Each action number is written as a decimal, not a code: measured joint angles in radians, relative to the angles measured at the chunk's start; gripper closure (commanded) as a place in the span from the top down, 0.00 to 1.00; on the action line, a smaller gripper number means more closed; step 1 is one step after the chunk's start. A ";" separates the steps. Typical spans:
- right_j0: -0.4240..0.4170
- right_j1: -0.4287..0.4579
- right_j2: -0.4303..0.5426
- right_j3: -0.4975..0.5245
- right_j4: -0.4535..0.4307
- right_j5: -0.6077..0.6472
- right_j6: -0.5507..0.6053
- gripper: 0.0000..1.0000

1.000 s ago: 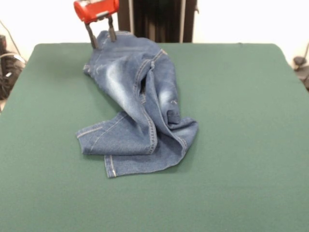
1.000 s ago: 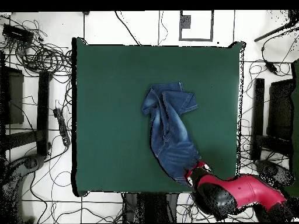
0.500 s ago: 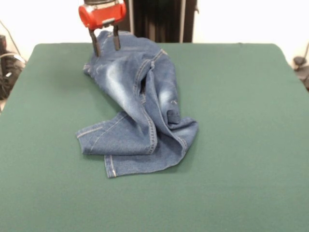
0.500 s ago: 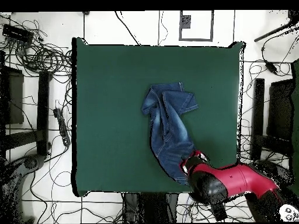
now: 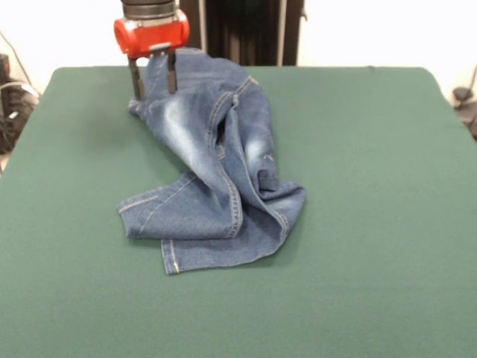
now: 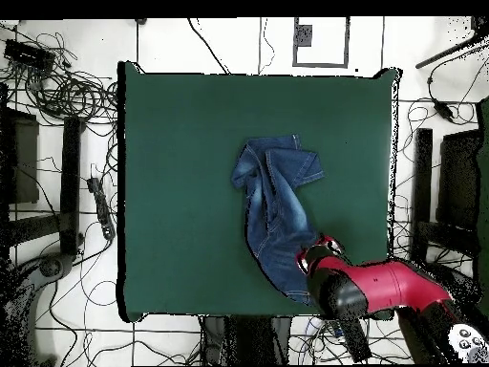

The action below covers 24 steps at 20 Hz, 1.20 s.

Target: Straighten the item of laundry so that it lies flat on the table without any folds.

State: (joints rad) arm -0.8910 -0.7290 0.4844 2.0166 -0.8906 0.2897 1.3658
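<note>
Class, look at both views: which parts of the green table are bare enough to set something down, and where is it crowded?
The table is bare either side of the jeans and along the near edge in the front view. It is crowded only where the jeans lie bunched and where the gripper stands, fingers apart, over their far end.

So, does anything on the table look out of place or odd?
Only the jeans: they lie crumpled, legs folded over each other near the hems, not flat. The open gripper straddles their waist edge. The table shows nothing else.

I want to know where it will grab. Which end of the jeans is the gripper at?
The waist end, at the table's far edge; the gripper hangs there, while the hemmed legs lie folded far away.
</note>
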 measured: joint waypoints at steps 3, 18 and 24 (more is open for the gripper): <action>0.023 0.000 -0.025 -0.021 0.027 0.000 0.000 1.00; 0.104 0.018 -0.121 -0.139 0.189 0.000 0.000 1.00; 0.149 0.053 -0.153 -0.181 0.211 0.000 0.000 1.00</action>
State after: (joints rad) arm -0.7416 -0.6758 0.3312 1.8355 -0.6795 0.2899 1.3658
